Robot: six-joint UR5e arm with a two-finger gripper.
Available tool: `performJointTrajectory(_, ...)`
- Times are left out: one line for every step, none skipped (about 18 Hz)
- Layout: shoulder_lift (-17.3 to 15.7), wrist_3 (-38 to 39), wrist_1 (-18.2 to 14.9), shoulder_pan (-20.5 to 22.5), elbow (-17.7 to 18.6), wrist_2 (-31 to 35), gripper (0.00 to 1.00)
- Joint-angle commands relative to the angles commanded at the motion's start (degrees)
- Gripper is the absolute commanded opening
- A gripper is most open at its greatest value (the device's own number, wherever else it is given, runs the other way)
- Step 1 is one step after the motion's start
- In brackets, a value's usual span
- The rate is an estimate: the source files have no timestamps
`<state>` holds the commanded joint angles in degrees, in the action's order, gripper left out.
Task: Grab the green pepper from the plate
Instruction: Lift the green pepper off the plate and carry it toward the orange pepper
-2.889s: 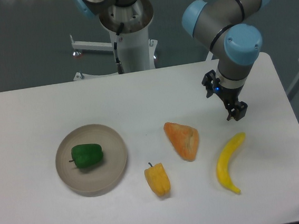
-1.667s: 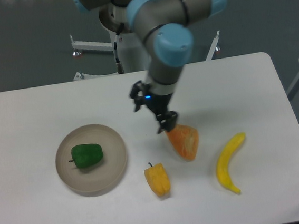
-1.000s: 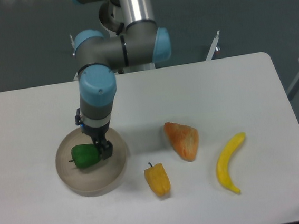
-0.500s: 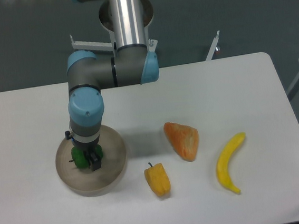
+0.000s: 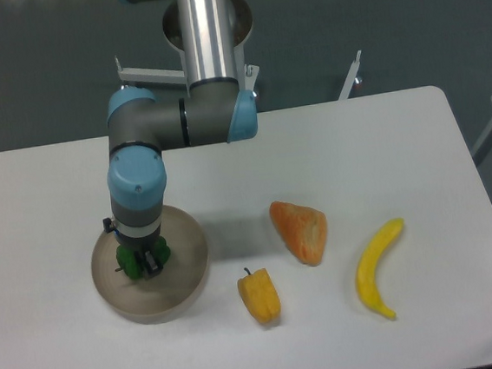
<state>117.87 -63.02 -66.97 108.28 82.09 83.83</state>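
The green pepper [image 5: 128, 260] lies near the middle of the round grey-beige plate [image 5: 185, 273], at the table's left. My gripper [image 5: 145, 260] points straight down and is lowered onto the pepper, with dark fingers [image 5: 151, 262] against its top. The wrist hides most of the pepper, and only green edges show on either side. The pepper still rests on the plate. I cannot tell whether the jaws are closed on it.
A yellow-orange pepper [image 5: 258, 296] lies just right of the plate. An orange wedge-shaped food piece [image 5: 300, 230] sits at mid-table and a banana [image 5: 378, 268] further right. The arm's base column [image 5: 205, 31] stands behind the plate.
My arm swung from the table's right side across to the plate. In the last half second the gripper sank slightly lower over the green pepper.
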Motion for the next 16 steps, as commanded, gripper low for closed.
performJointTrajectory(-0.88, 0.09, -0.17, 0.17, 0.0, 2.11, 0.28)
performJointTrajectory(-2.19, -0.08, -0.35, 1.31, 0.26, 5.44, 0.26)
performJointTrajectory(-3.68, 0.01, -0.79, 3.15, 0.26, 5.99, 0.25)
performJointTrajectory(-4.92, -0.17, -1.84, 5.6, -0.08, 6.0, 0.25)
performJointTrajectory(-5.97, -0.6, -2.89, 8.15, -0.7, 5.91, 0.25)
performJointTrajectory(-6.77, -0.96, -3.77, 10.52, -1.49, 5.91, 0.25)
performJointTrajectory(-7.21, -0.96, -4.82, 12.98, -2.63, 5.91, 0.25)
performJointTrajectory(-7.65, -1.05, -5.97, 14.49, -3.42, 5.82, 0.25)
performJointTrajectory(-7.74, -1.31, -7.37, 15.89, -3.95, 5.74, 0.25)
performJointTrajectory(-7.74, -2.79, -8.95, 17.82, -4.3, 5.73, 0.24)
performJointTrajectory(-7.74, -3.85, -9.92, 19.76, -4.31, 5.73, 0.21)
performJointTrajectory(-7.83, -5.25, -11.15, 21.52, -4.22, 5.73, 0.18)
performJointTrajectory(-7.83, -7.88, -12.82, 23.45, -4.22, 5.73, 0.18)
performJointTrajectory(-7.83, -10.51, -14.05, 24.86, -4.22, 5.73, 0.18)
performJointTrajectory(-7.83, -16.02, -15.28, 27.66, -4.22, 5.91, 0.19)
performJointTrajectory(-7.4, -18.16, -15.29, 28.73, -4.22, 5.82, 0.19)
